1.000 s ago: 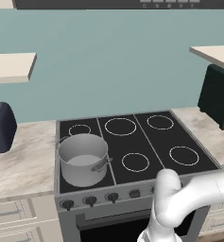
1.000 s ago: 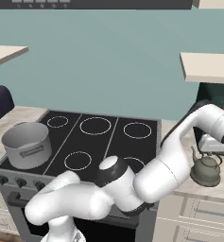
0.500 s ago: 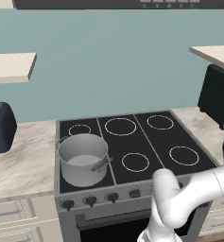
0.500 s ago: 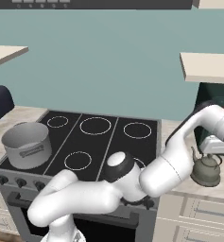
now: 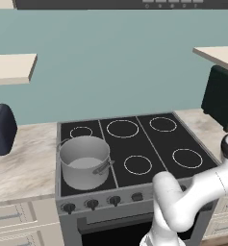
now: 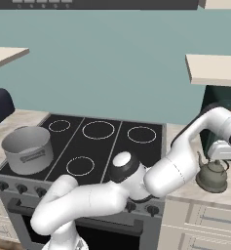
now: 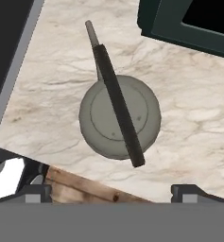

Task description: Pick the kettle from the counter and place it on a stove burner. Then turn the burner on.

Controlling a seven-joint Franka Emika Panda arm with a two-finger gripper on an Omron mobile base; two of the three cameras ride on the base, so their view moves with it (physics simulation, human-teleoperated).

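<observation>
The small grey-green kettle (image 6: 213, 176) stands upright on the beige counter (image 6: 187, 191) just right of the stove. From above, the hand view shows its round lid (image 7: 104, 118), the dark handle (image 7: 118, 106) running across it, and the spout pointing to the upper left. My gripper (image 6: 220, 157) hovers straight above the kettle, open, with nothing between its fingertips (image 7: 35, 191). The black cooktop has mid-sized burner rings at the back right (image 6: 142, 134) and the front (image 6: 80, 166); in the left base view the burner rings (image 5: 187, 158) are bare.
A large steel pot (image 5: 84, 162) fills the front left burner. A dark green appliance (image 6: 224, 100) stands right behind the kettle, close to the hand. A dark blue toaster (image 5: 0, 129) sits on the left counter. Knobs (image 5: 91, 204) line the stove front.
The arm has swung slightly further right and settled over the kettle. The jaws stay open and the kettle has not moved.
</observation>
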